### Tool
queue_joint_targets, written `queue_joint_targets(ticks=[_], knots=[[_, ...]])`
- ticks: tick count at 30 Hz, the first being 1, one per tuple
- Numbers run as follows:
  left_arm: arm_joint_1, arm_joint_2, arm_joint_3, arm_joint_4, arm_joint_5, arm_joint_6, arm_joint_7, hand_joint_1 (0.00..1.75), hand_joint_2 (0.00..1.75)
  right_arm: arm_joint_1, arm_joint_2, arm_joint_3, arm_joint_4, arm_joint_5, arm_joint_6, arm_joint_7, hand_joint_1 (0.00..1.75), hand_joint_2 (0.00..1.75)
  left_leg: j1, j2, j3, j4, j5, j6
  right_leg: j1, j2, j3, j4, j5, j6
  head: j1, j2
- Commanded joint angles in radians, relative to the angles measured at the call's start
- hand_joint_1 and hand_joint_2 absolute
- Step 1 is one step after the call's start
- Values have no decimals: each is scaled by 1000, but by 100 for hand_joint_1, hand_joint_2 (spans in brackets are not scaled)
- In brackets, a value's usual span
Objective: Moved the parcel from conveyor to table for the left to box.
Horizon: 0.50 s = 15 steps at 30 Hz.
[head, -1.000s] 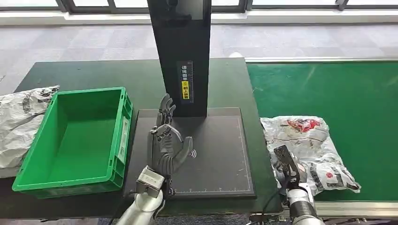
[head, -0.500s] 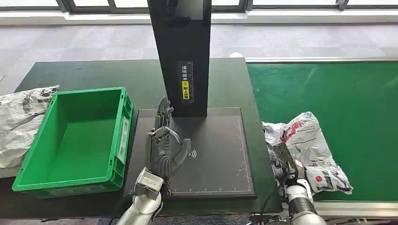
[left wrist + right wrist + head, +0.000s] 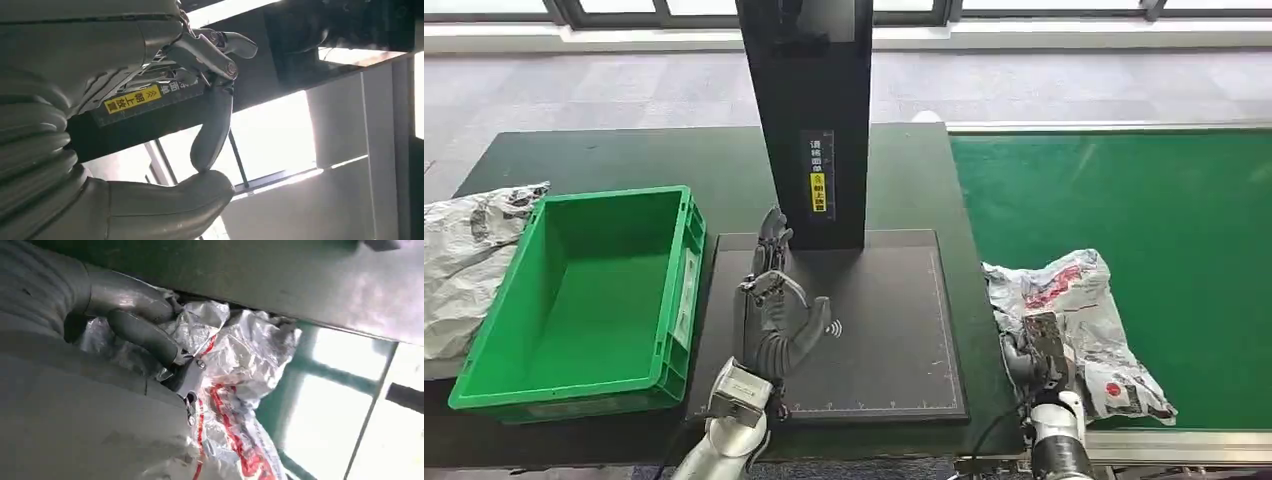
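Gripping the crumpled parcel [image 3: 1079, 325] at its near left edge, the right hand [image 3: 1036, 355] is seen at the front rim of the green conveyor [image 3: 1164, 200]; in the right wrist view the thumb and a dark finger of this hand [image 3: 150, 347] are closed into the white and red plastic of the parcel [image 3: 235, 370]. Whether the parcel is lifted from the belt or is only resting on it cannot be told, but it lies over the left part of the conveyor, just beside the edge of the table [image 3: 574, 160]. Near the front of the table, the left hand [image 3: 774, 310] is held above the black scale plate [image 3: 894, 330] with its fingers stretched and apart, and nothing is held in it; the same is shown in the left wrist view, where the left hand [image 3: 210, 75] is spread in front of a yellow label. To the left of the plate, just beside it, an empty green box [image 3: 589, 300] is placed on the table. A second white bag [image 3: 464, 260] is seen at the far left side, touching the box wall. Behind the plate a black upright column [image 3: 809, 110] is standing, and behind the table a grey floor [image 3: 624, 90] is visible.
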Motion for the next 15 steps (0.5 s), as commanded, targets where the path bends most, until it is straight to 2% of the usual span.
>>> queue_joint_targets(ticks=[1, 4, 14, 15], knots=[[5, -4, 39, 31, -3, -13, -21, 0, 175, 97, 31, 237, -264, -39, -5, 3, 175, 175, -1, 8, 2, -1, -1, 1, 1, -2, 0, -1, 0, -2, 0, 0], [5, -4, 39, 31, -3, -13, -21, 0, 175, 97, 31, 237, -264, -39, -5, 3, 175, 175, -1, 4, 1, -1, 0, 1, 0, -3, 0, 0, 0, -1, 0, 0], [5, -4, 39, 31, -3, -13, -21, 0, 175, 97, 31, 237, -264, -39, -5, 3, 175, 175, -1, 5, 2, -1, 0, 1, 0, -2, 1, -1, 0, -1, 0, 0], [2, -2, 33, 35, -1, -11, -21, 0, 175, 127, 31, 276, -336, -58, -53, 3, 175, 175, 0, 6, 2, -1, -1, 1, 0, -3, 1, -1, 0, -2, 0, 0]])
